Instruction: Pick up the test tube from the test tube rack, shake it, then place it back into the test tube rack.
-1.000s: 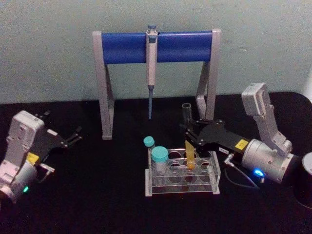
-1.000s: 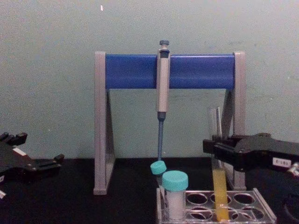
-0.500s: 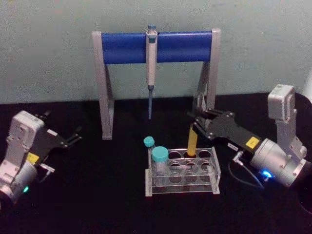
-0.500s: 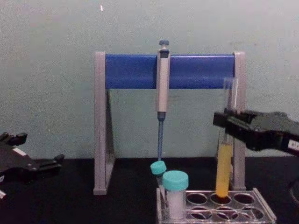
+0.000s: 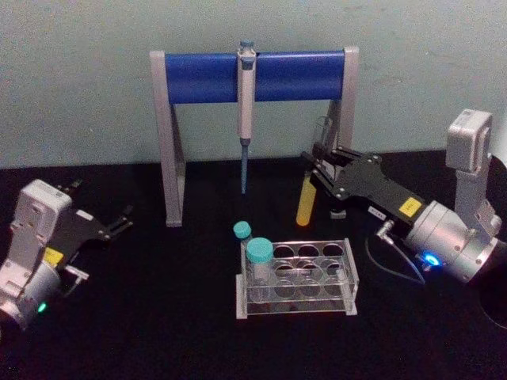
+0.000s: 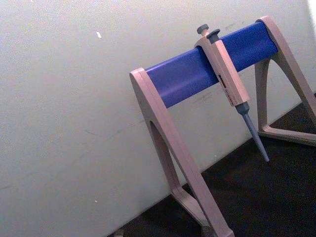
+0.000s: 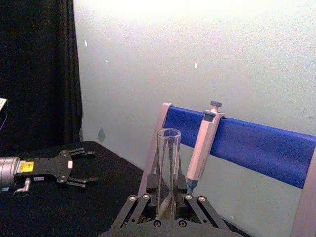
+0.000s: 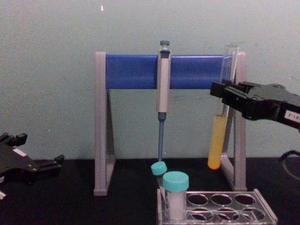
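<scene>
The test tube [image 5: 307, 201] [image 8: 216, 140] [image 7: 168, 168], clear glass with yellow-orange liquid in its lower part, hangs in the air above and behind the test tube rack [image 5: 297, 279] [image 8: 220, 208], slightly tilted. My right gripper [image 5: 321, 170] [image 8: 224, 91] [image 7: 168, 207] is shut on the tube's upper half, well clear of the rack. The rack is a low translucent block of round holes on the black table, with two teal-capped vials [image 5: 258, 261] [image 8: 175, 194] at its left end. My left gripper [image 5: 119, 222] [image 8: 54, 161] [image 7: 81, 168] rests open at the far left of the table.
A tall grey-legged stand with a blue crossbar [image 5: 253, 77] [image 8: 168, 71] [image 6: 207, 64] stands behind the rack, a pipette [image 5: 245, 111] [image 8: 162, 89] hanging from it. The tube is close to the stand's right leg [image 5: 341, 119].
My right gripper has lifted the test tube straight up out of the rack, until its bottom is well above the holes. The left arm has not moved.
</scene>
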Available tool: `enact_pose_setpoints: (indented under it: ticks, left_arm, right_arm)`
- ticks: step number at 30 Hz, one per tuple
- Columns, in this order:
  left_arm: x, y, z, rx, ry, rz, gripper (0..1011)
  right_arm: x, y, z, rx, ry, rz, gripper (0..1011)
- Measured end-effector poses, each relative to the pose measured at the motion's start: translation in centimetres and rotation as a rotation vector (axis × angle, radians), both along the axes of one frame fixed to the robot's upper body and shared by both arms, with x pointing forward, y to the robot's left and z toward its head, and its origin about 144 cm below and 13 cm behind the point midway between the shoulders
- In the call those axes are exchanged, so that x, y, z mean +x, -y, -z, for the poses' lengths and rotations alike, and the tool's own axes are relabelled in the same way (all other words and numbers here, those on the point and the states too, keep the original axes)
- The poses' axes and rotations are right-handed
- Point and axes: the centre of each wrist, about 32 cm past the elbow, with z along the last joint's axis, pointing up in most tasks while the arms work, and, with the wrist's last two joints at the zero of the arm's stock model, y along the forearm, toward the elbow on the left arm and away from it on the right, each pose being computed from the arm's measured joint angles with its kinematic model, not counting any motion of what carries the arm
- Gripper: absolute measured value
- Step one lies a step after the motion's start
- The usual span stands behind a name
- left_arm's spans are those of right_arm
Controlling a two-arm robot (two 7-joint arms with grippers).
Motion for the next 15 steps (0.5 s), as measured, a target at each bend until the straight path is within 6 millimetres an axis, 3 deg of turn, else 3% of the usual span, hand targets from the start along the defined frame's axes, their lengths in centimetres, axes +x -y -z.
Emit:
enact_pose_setpoints:
  ticks: [15]
  left_arm:
    - [0.00, 0.00, 0.00, 0.000, 0.000, 0.000, 1009]
  right_arm:
    - [1.08, -0.13, -0.12, -0.014, -0.006, 0.005, 223]
